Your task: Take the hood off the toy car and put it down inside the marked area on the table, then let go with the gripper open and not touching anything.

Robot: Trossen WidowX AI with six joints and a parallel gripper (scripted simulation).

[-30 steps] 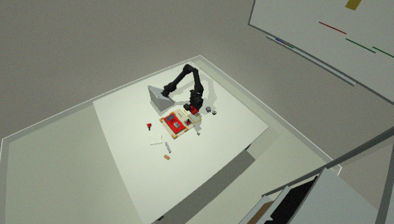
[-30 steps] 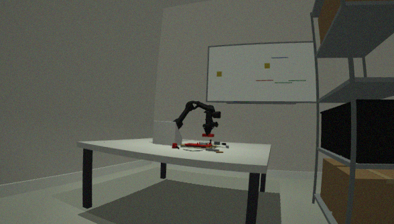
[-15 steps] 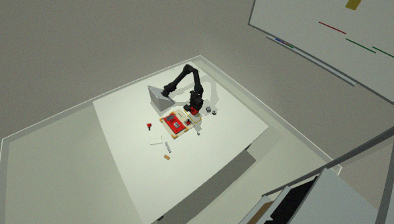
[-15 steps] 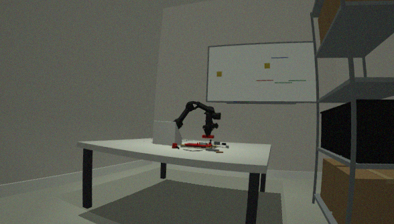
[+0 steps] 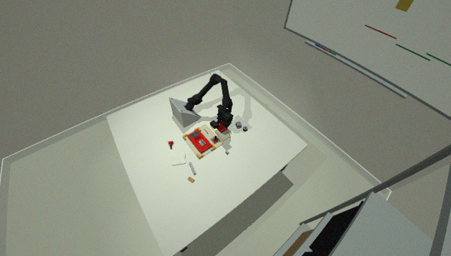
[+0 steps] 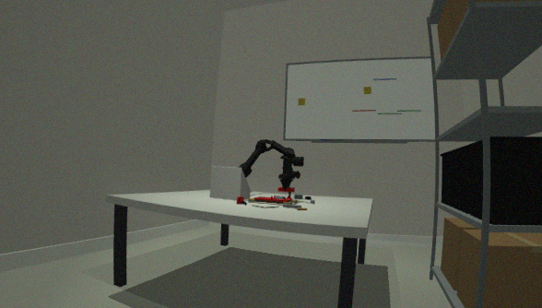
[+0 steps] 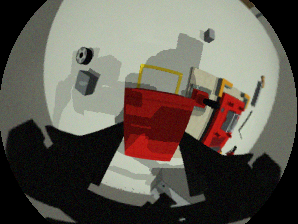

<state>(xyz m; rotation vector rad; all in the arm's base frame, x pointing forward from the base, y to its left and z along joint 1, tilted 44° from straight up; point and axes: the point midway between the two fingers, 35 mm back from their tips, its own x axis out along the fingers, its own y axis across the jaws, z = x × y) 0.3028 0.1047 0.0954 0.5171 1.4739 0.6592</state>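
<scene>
Above the yellow-outlined area [image 7: 161, 78], the gripper [image 7: 154, 163] pinches the red hood [image 7: 154, 123]. Releasing off-centre could land it on the outline.

Matt red plastic-looking hood [image 7: 154, 125], matt black gripper [image 7: 149, 183] clamped on it, smooth matt white table [image 5: 238, 173] beneath, dull grey block [image 7: 85, 82] beside the hood

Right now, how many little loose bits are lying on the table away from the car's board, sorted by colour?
Red: 1, a small piece
White: 1, a flat pad
Orange: 1, a block
Grey: 3, a cube, a tiny cube, a pale stick
Dark: 1, a ring
Total: 7
</scene>
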